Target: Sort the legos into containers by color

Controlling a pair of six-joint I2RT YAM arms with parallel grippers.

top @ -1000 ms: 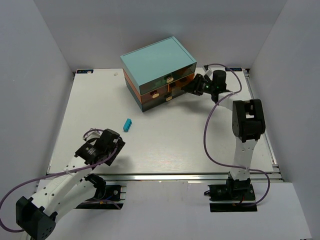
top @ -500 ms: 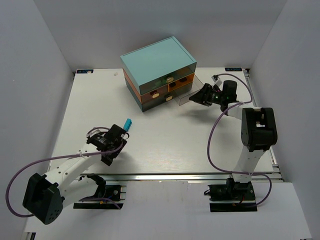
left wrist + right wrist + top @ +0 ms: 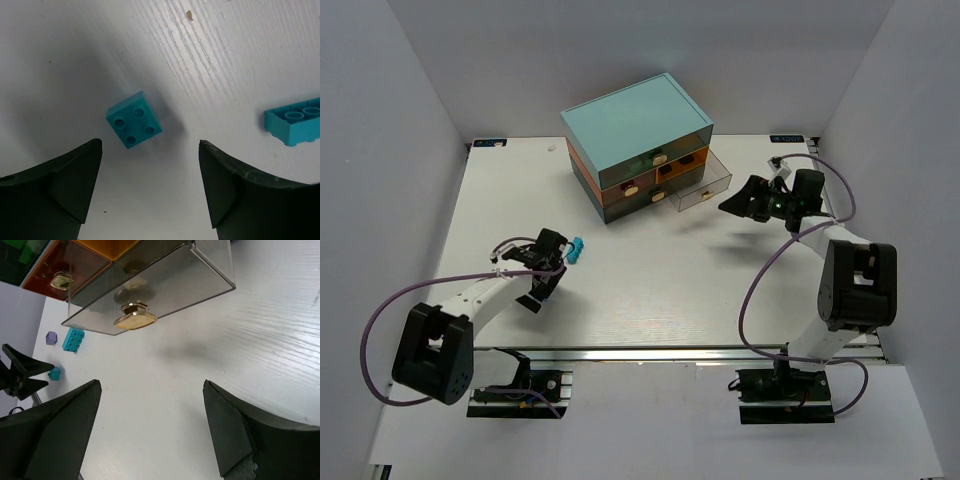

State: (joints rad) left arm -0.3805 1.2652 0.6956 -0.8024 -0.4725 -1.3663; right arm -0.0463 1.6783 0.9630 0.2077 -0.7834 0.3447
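Left gripper (image 3: 150, 150) wide apart, empty, above cyan brick (image 3: 133, 126)

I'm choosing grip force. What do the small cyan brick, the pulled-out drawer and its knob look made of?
The small cyan brick looks like opaque moulded plastic with round studs. The pulled-out drawer looks like smoky-tinted plastic: its walls are see-through. Its knob is shiny gold: metal or metallised plastic.

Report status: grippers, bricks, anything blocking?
Left gripper open, hovering over small cyan brick, not touching. Right gripper open, facing pulled-out clear drawer, apart from its knob. Longer cyan brick lies beside; nothing blocking.
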